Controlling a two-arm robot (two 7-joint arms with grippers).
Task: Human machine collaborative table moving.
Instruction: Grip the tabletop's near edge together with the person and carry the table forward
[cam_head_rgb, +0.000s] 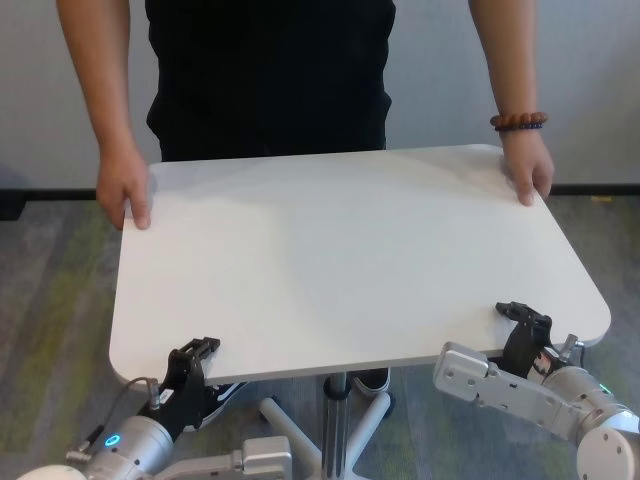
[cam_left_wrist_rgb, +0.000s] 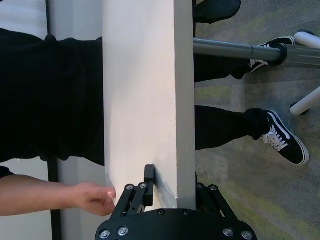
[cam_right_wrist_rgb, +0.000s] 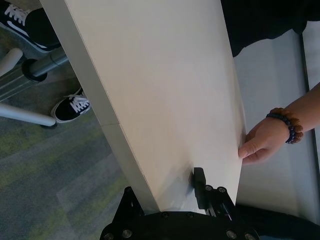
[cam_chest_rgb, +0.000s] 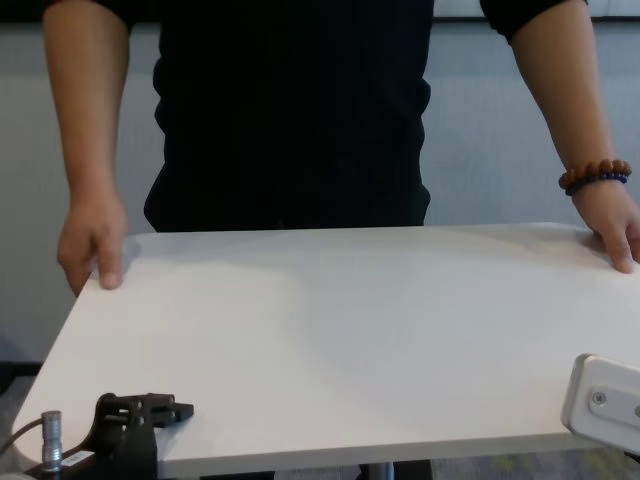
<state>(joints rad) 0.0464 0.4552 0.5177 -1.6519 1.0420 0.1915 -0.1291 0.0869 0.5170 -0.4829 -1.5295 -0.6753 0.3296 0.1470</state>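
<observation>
The table (cam_head_rgb: 350, 250) is a white tabletop with rounded corners, and it fills the middle of the head view. My left gripper (cam_head_rgb: 195, 355) is shut on its near edge toward the left corner, with one finger (cam_left_wrist_rgb: 149, 184) lying on top of the board (cam_left_wrist_rgb: 140, 90). My right gripper (cam_head_rgb: 525, 322) is shut on the near right edge, its upper finger (cam_right_wrist_rgb: 199, 179) pressed on the surface (cam_right_wrist_rgb: 165, 90). The human (cam_head_rgb: 270, 70) stands at the far side in a black shirt. One hand (cam_head_rgb: 125, 195) grips the far left corner. The other hand (cam_head_rgb: 528, 175), which wears a bead bracelet (cam_head_rgb: 518, 121), grips the far right corner.
Below the top are the silver centre pole (cam_head_rgb: 335, 420) and white base legs (cam_head_rgb: 285, 425). The human's black-and-white shoes (cam_left_wrist_rgb: 282, 142) stand on the grey-green carpet (cam_head_rgb: 60, 300) near the base. A pale wall (cam_head_rgb: 600, 90) rises behind the human.
</observation>
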